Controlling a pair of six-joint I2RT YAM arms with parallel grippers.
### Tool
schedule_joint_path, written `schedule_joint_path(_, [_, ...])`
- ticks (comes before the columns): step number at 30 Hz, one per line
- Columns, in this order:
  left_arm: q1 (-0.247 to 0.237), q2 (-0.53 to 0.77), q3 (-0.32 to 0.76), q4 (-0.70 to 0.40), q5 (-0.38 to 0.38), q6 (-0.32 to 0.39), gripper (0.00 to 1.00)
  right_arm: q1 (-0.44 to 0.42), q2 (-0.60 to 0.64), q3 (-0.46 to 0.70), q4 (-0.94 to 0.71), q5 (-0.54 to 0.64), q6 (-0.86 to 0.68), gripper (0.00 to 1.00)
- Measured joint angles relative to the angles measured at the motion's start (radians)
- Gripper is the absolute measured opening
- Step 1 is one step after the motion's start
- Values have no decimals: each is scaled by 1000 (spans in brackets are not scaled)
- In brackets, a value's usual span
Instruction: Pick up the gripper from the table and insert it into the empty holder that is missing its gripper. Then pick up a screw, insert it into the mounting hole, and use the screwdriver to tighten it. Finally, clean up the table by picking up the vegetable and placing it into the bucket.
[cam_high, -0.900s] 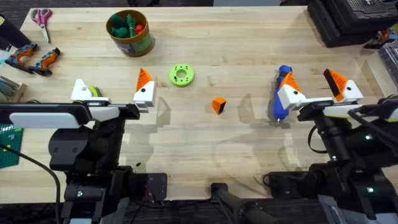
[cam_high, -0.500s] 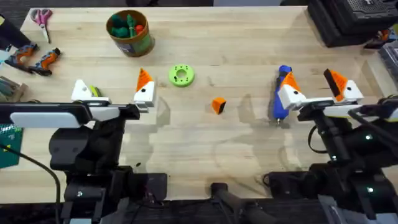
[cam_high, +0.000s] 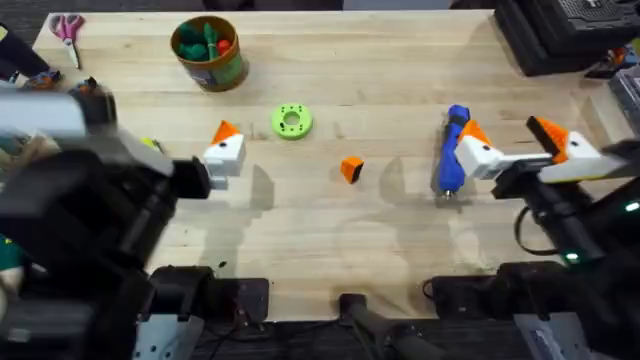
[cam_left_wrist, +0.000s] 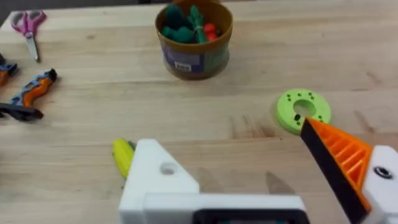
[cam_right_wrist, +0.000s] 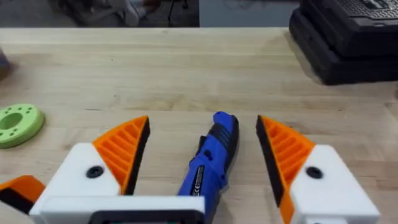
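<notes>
Pale wood tabletop runs under both arms, and the work starts at the right gripper (cam_right_wrist: 202, 165): both its orange wedge tips are in place, jaws spread wide and holding nothing, straddling the blue screwdriver (cam_right_wrist: 211, 155) that lies on the wood between them. Across the table the left gripper (cam_left_wrist: 249, 180) is also parted and empty, with one orange tip on one finger and the empty holder (cam_left_wrist: 155, 177) bare and white on the other. Just beyond that bare holder lies the yellow-green vegetable (cam_left_wrist: 122, 157). The loose orange gripper (cam_high: 351, 169) sits mid-table, well apart from either arm, with the green disc (cam_high: 291, 121) a little farther back and the bucket (cam_high: 209, 52) near the far edge, already holding toy pieces. By my reading the first step is in hand and not yet done: the next move calls for the right arm to close on the wedge and seat it on the bare holder. Compared with the earlier overhead frames, the left arm has risen and swung, now looming blurred, and the right arm has tilted.
</notes>
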Motion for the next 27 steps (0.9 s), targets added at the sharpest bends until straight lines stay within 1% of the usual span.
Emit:
schedule_joint_path(2, [0, 118, 112, -70, -3, 20, 985, 0, 67, 84, -61, 0, 3, 994])
schedule_joint_path(5, [0, 297, 269, -170, -3, 36, 985, 0, 201, 229, -164, 0, 6, 993])
schedule_joint_path(6, [0, 474, 422, -268, -3, 46, 985, 0, 356, 375, -267, 0, 7, 993])
schedule_joint_path(8, [0, 586, 521, -327, -3, 50, 985, 0, 463, 475, -336, 0, 7, 993])
schedule_joint_path(11, [0, 718, 645, -400, -3, 51, 985, 0, 624, 635, -452, -1, 7, 993])
schedule_joint_path(13, [0, 781, 712, -433, -3, 51, 985, 0, 718, 734, -535, -1, 7, 993])
schedule_joint_path(16, [0, 845, 780, -454, -3, 53, 985, 0, 850, 868, -629, -1, 7, 993])
schedule_joint_path(18, [0, 863, 792, -456, -3, 54, 985, 0, 919, 931, -657, -1, 7, 993])
schedule_joint_path(20, [0, 874, 793, -457, -3, 55, 985, 0, 975, 969, -660, -1, 7, 993])
schedule_joint_path(23, [7, 888, 793, -480, -3, 49, 985, 0, 1026, 983, -660, -3, 7, 993])
schedule_joint_path(25, [30, 898, 794, -517, -3, 18, 985, 0, 1042, 983, -664, -3, 7, 993])
schedule_joint_path(27, [80, 916, 794, -582, -4, -30, 985, 0, 1049, 983, -664, -3, 7, 993])
